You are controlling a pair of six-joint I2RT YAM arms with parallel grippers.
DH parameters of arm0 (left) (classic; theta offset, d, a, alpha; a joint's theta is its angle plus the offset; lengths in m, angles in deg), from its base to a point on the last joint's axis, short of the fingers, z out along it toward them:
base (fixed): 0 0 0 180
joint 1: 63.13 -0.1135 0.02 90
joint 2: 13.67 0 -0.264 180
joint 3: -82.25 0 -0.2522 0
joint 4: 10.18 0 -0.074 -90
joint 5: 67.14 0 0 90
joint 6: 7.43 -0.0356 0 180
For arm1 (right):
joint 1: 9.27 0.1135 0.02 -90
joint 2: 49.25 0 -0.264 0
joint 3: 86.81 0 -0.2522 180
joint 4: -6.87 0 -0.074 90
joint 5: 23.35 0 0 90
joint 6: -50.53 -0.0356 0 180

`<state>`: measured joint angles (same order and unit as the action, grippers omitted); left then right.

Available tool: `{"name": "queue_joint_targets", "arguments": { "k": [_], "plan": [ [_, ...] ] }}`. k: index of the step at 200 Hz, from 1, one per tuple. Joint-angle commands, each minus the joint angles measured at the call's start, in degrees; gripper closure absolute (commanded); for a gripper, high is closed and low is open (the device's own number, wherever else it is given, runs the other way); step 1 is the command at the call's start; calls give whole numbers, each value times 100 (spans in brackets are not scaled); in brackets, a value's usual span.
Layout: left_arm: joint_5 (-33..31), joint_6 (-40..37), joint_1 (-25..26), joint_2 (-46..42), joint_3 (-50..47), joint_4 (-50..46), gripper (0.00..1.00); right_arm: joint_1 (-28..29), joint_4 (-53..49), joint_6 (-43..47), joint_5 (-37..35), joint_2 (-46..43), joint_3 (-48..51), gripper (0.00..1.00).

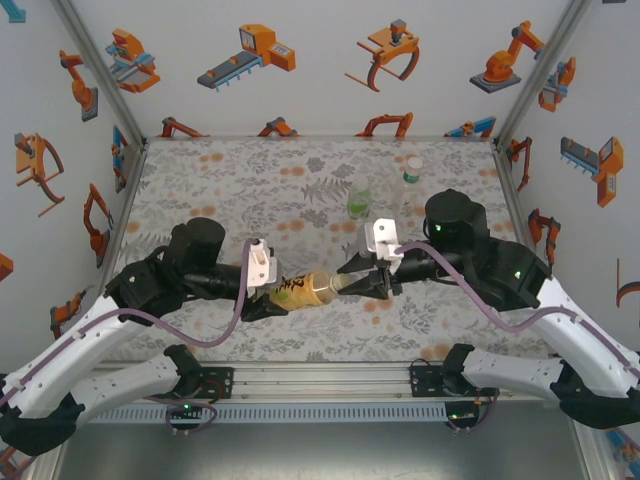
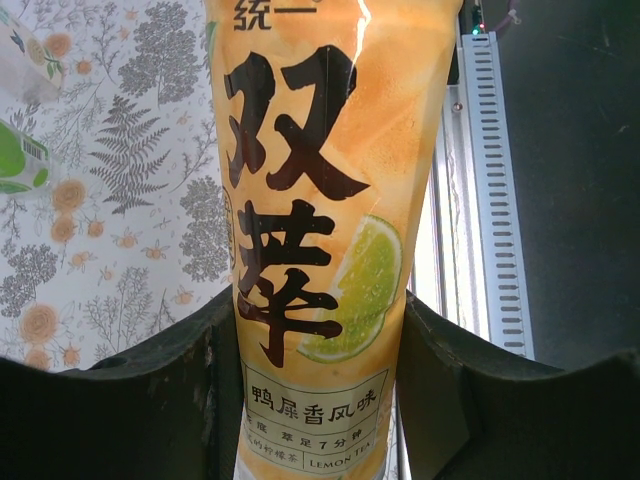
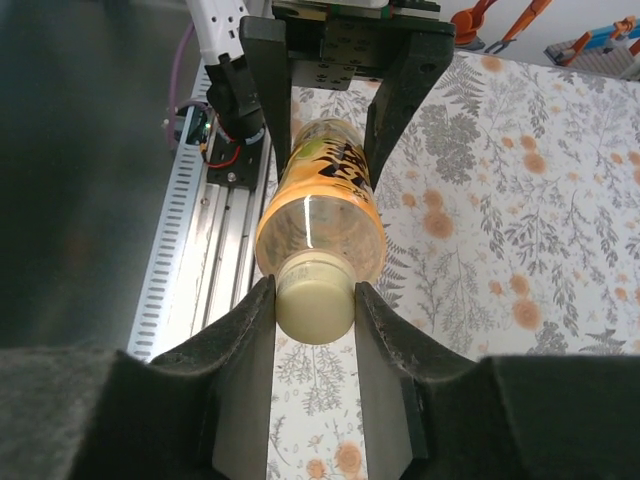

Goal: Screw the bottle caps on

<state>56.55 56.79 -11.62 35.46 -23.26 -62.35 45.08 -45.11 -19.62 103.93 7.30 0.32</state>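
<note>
Tilted amber bottle (image 1: 305, 290) (yellow label, lemon picture), pale yellowish cap (image 3: 315, 310) on neck; green bottle (image 1: 359, 203), clear bottle (image 1: 411, 180) upright behind.

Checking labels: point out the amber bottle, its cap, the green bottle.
amber bottle (image 2: 320, 250), left wrist view, yellow label.
cap (image 3: 315, 310), right wrist view, pale end face.
green bottle (image 1: 358, 205), top external view, lower body.

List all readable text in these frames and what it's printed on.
"统一": top of the label on the amber bottle
"双萃": large black characters, same label
"鸭屎香风味": boxed line lower on that label
"LEMON TEA": small print at the label's bottom
Fine line just above "LEMON TEA": too small to read.
Label on the green bottle: blurred, unreadable.
No text seen on the pale cap.
</note>
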Motion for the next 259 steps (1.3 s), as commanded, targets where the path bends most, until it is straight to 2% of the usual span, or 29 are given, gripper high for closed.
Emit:
{"name": "queue_joint_targets", "arguments": {
  "k": [1,18,43,65,79,93,114,134,148,180,230,244,259],
  "plan": [
    [119,-49,18,-46,69,-13,100,-3,246,-503,-167,-21,70,79],
    [96,-43,17,-44,62,-17,100,-7,452,-1278,-570,-54,204,87],
    [-18,-53,17,-47,31,-5,100,-3,877,-3184,-1585,-228,612,100],
    [-230,-58,16,-45,4,53,100,-4,842,-5267,-2705,-379,906,100],
    [-389,-55,17,-23,-7,76,100,-3,568,-6701,-3137,-398,998,100],
    [-500,-75,17,-8,-8,100,100,-3,279,-8155,-3272,-365,1073,100],
    [-522,-89,17,34,0,141,100,-3,249,-10051,-2950,-339,1349,100],
    [-522,-92,17,64,-4,202,100,-2,1015,-11000,-2656,-416,1821,99],
    [-511,-89,18,86,1,227,100,-2,1236,-11163,-2638,-452,1906,98],
    [-487,-88,17,124,32,238,100,-3,719,-10547,-3007,-511,1509,95],
    [-417,-89,17,101,37,236,100,-3,390,-8878,-3486,-584,969,56],
    [-362,-71,18,90,51,235,100,-3,389,-8132,-3517,-579,803,50],
    [-290,-61,17,90,57,238,100,-3,392,-7338,-3534,-597,707,49]
  ]
}}
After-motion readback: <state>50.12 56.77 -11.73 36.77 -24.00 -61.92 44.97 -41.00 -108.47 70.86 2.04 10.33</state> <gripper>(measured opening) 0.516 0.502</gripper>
